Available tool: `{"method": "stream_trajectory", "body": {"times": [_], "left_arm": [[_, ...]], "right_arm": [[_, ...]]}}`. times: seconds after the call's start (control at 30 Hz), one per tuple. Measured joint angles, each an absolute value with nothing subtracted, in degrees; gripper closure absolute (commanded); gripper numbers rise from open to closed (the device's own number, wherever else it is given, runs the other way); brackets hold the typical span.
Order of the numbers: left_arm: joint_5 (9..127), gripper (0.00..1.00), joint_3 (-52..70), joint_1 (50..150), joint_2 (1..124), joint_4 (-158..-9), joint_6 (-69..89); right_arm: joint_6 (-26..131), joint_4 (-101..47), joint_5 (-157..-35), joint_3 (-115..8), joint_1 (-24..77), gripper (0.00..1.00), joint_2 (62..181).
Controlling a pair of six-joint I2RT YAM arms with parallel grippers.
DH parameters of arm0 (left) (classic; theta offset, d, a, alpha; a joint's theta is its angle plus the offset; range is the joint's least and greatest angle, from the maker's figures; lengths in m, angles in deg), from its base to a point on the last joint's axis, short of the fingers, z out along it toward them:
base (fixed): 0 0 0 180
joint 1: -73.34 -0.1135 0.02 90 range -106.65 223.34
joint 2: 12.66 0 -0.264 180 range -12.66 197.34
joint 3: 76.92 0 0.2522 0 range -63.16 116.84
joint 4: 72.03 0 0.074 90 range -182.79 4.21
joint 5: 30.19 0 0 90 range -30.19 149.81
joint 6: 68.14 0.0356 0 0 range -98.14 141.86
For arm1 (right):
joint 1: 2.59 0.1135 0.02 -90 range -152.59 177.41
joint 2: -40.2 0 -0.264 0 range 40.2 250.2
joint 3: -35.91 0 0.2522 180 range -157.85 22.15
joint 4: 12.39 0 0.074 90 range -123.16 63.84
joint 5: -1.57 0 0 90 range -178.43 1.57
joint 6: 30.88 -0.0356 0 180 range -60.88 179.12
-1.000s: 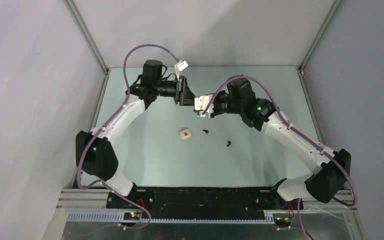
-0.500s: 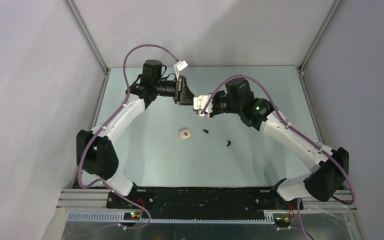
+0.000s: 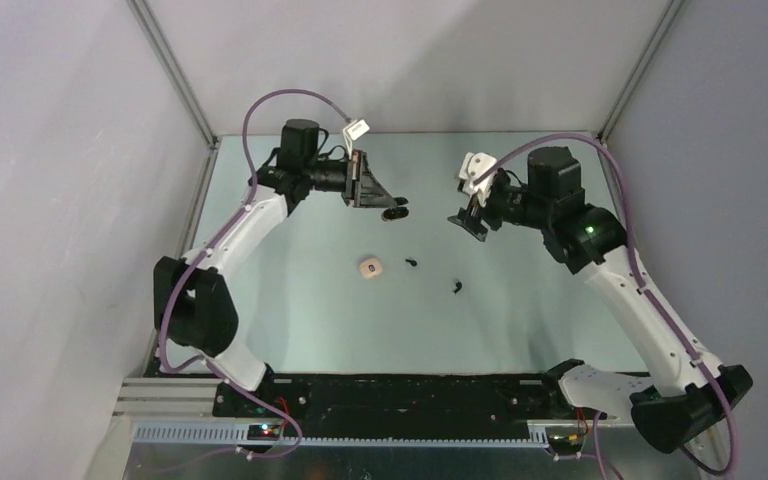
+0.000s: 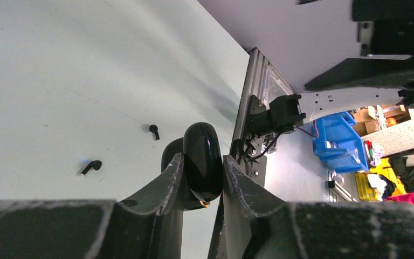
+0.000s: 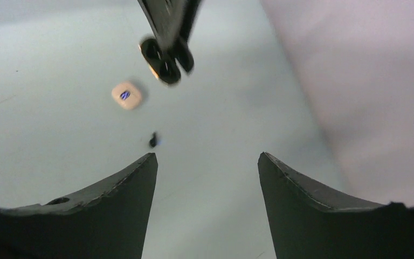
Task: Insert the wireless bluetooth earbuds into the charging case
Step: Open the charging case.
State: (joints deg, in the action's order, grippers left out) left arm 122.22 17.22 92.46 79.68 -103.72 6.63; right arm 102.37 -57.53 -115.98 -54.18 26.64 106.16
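Two changes are seen: the right gripper (image 5: 207, 162) has been spread and drawn back to the right, so the charging case (image 4: 201, 156) is left pinched by the left gripper (image 3: 385, 203) alone, above the far middle of the table (image 3: 290, 320). The shared work on the case is judged finished. The left earbud (image 3: 411, 263) and right earbud (image 3: 457, 288) lie untouched on the table, nearer than both grippers.

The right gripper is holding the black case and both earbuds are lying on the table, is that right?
No: the left gripper holds the black case, as the left wrist view shows; the right gripper is open and empty. Both earbuds do lie on the table.
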Motion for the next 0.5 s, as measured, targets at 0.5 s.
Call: {"method": "stream_trajectory", "body": {"times": [0.5], "left_arm": [[122.4,1.00,17.0,91.1,79.6,-103.9,6.8]], "right_arm": [[69.8,-65.7,-107.5,-36.6,18.3,0.62,122.7]]}}
